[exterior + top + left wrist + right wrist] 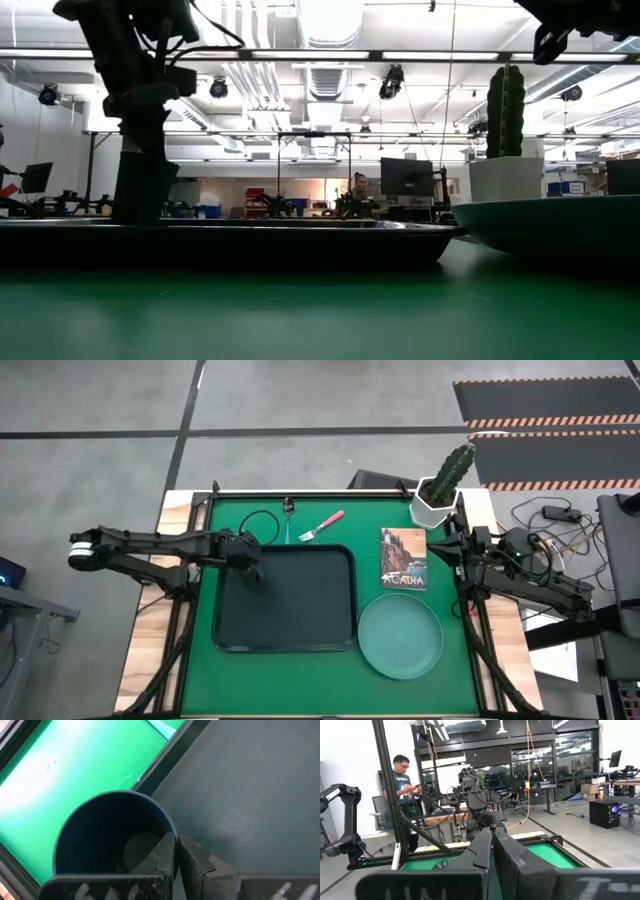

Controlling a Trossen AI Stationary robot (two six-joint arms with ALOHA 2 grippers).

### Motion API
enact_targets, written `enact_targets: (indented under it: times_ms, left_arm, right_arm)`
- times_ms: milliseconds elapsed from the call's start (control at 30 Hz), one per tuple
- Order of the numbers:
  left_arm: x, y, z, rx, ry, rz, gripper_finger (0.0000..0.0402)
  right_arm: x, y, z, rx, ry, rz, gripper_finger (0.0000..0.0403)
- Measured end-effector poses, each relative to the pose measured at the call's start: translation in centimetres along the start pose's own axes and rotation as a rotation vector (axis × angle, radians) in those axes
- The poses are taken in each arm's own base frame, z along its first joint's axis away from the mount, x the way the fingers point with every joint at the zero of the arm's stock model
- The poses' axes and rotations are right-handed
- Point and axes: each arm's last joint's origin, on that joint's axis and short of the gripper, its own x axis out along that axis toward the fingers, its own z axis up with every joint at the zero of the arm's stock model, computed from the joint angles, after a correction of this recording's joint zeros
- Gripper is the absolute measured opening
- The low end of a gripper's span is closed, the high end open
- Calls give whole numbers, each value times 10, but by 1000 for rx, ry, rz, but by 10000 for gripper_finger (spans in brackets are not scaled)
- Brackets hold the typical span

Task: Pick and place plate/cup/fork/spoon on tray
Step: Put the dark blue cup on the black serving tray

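We take the tray (285,598) as our landmark. Our left gripper (250,567) is over the tray's far-left corner area, its fingers (165,857) pinching the rim of the cup (107,837), one finger inside and one outside. The cup stands upright on the tray floor just inside that corner.

The plate (400,636) lies on the green mat (300,685) just to the right of the tray, apart from it. The fork (322,526) and the spoon (288,512) lie beyond the tray's far edge, the spoon to the left of the fork. A postcard (403,558) lies right of the tray, and a cactus pot (437,500) stands beyond it.

Our right gripper (492,852) waits well to the right of the tray, fingers pressed together. A person (405,787) stands beyond the table.
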Motion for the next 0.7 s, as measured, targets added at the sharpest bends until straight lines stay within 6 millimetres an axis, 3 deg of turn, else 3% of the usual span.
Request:
enact_targets:
  times_ms: [333,700]
  left_arm:
    - [-2,0,-1,-74,14,-37,3]
    - [-8,5,-5,-103,29,-34,66]
  right_arm:
    - [0,0,-1,2,5,-1,9]
    - [0,0,-1,3,6,-1,9]
